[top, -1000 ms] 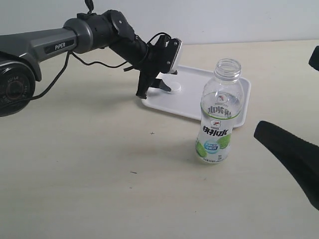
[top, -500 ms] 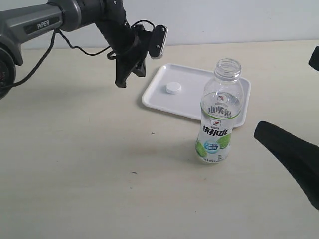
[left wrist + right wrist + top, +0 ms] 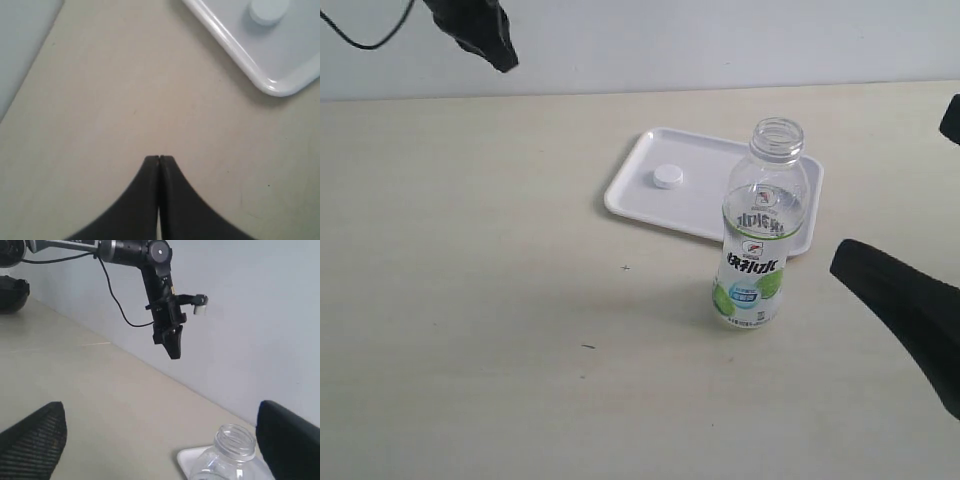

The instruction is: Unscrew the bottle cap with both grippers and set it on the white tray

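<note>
Left claw (image 3: 159,160) risen, closed, empty; right claw (image 3: 160,412) agape near bottle (image 3: 757,235); bottle cap (image 3: 667,178) on white tray (image 3: 715,200).

The exterior camera is looking down from afar, sharing the tray (image 3: 710,195) at the bottle's (image 3: 760,250) 11 o'clock with the downward-facing left wrist camera, and the bottle with the right.

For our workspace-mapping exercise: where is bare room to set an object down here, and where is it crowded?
Bare table spreads left of the white tray and bottle. The tray right of the bottle cap is free. Crowded: around the bottle by the tray's rim.
</note>
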